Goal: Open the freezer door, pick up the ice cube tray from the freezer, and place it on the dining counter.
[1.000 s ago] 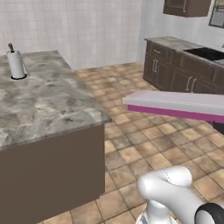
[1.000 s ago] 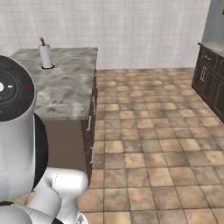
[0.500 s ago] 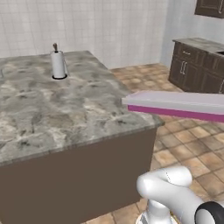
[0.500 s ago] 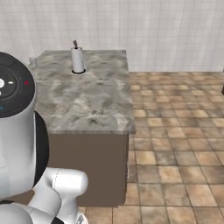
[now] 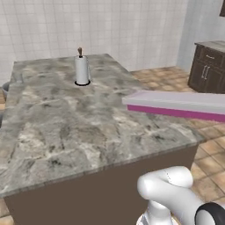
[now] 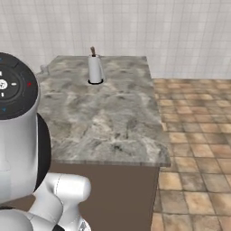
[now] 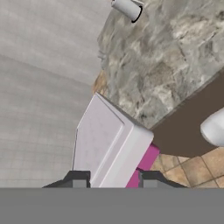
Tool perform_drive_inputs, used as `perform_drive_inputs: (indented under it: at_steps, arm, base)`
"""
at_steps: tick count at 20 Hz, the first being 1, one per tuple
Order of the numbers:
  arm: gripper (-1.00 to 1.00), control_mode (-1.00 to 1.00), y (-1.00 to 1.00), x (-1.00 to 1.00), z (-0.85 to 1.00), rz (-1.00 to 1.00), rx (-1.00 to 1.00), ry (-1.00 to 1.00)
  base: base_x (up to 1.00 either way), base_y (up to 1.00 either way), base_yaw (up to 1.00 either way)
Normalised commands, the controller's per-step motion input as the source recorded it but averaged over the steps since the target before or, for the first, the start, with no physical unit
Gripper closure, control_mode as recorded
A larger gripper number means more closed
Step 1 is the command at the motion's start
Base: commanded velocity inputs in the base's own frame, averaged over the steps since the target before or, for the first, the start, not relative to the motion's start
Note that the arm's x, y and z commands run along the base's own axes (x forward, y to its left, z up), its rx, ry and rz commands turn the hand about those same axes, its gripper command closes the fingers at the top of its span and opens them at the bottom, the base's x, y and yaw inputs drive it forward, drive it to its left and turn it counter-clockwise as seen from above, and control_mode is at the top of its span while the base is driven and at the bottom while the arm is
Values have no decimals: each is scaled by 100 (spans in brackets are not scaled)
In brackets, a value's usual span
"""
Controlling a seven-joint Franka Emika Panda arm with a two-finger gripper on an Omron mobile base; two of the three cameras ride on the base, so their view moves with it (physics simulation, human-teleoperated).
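Since a moment ago your base has swung round: the dining bench point(image 5: 66, 127) now fills the foreground and the far cabinets have slid off to the right, so that shift is the camera's, not the things'. Your gripper point(image 7: 111, 177) is about half open, clamped on the near end of the ice cube tray point(image 5: 176, 104). The tray hangs level in the air, pale top up, its long axis running left to right, its left end over the bench's right edge. A paper towel roll point(image 5: 81, 70) stands at the far side.

Glossy white arm point(image 5: 169, 189), dark joints
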Motion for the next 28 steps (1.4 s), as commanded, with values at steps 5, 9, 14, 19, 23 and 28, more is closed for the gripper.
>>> perform_drive_inputs:
  at_steps: [5, 9, 14, 19, 23, 28]
  arm:
    - [100, 100, 0, 0, 0, 0, 0, 0]
    - [100, 100, 0, 0, 0, 0, 0, 0]
    - [100, -100, 57, 87, -51, 5, 0, -3]
    - [100, -100, 23, 100, -62, 6, 0, -5]
    - [100, -100, 23, 100, -73, 14, 0, -5]
    - [100, -100, 59, 100, -93, 16, -1, -6]
  base:
    - [20, 59, 6]
    - [36, 69, 6]
    - [0, 0, 0]
    - [0, 0, 0]
    - [0, 0, 0]
    - [0, 0, 0]
